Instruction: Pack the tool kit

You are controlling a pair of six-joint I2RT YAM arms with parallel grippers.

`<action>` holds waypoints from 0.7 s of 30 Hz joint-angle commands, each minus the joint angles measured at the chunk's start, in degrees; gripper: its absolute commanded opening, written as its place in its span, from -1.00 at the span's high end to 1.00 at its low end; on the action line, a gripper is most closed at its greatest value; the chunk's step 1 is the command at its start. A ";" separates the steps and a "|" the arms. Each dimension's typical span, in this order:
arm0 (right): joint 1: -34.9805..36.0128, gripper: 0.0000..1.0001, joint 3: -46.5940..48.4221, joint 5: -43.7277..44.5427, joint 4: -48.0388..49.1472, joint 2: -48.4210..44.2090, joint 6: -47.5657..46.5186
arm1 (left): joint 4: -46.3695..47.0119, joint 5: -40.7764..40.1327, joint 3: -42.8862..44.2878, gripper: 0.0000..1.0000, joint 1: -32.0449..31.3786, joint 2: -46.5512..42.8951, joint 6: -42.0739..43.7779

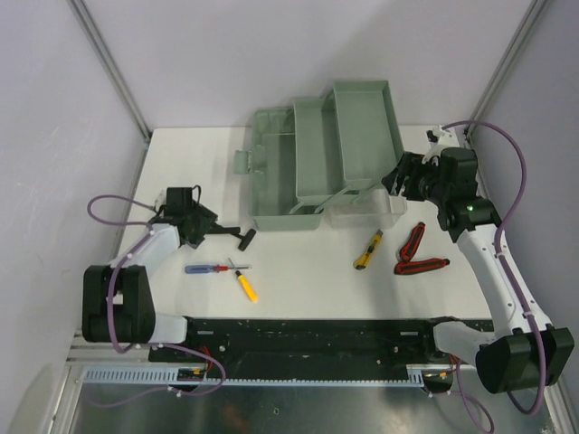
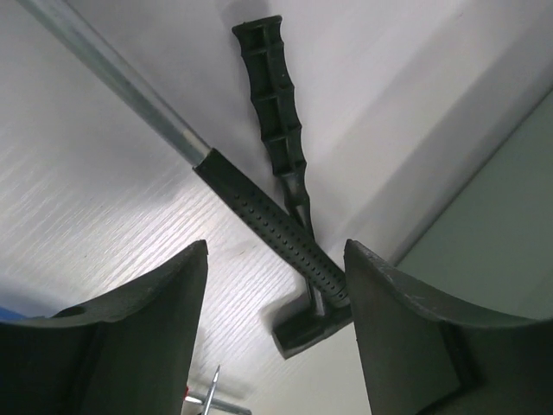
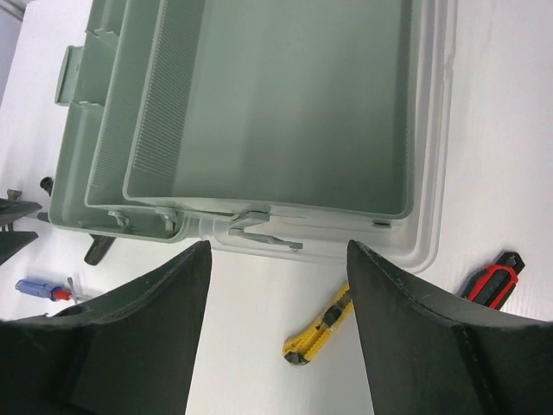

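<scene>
The left claw (image 2: 276,259), jaws apart and empty, faces the hammer (image 1: 237,235) lying on the worktop (image 1: 308,280) just left of the open box (image 1: 271,181), a stiff, probably head-heavy tool best pinched on its grip near the head; the right claw (image 3: 276,251) hangs open too.

Sage-green tool kit (image 1: 312,172), black hammer (image 1: 231,233), yellow knife (image 1: 367,250), two red-black utility knives, blue screwdriver (image 1: 201,268), yellow screwdriver (image 1: 246,287)

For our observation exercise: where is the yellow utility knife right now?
In the top external view, the yellow utility knife lies right of centre, just below the green box, with two red-black utility knives beside it on the right.
</scene>
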 commanded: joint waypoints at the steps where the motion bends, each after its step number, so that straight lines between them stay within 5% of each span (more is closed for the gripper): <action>1: -0.37 -0.37 1.04 2.02 0.91 0.63 -0.22 | 0.86 -0.42 4.53 -0.32 0.51 3.87 -2.50; 21: -4.40 -0.34 1.10 -1.42 2.01 2.75 -0.20 | 5.20 -0.82 5.34 -0.08 0.43 13.08 -0.81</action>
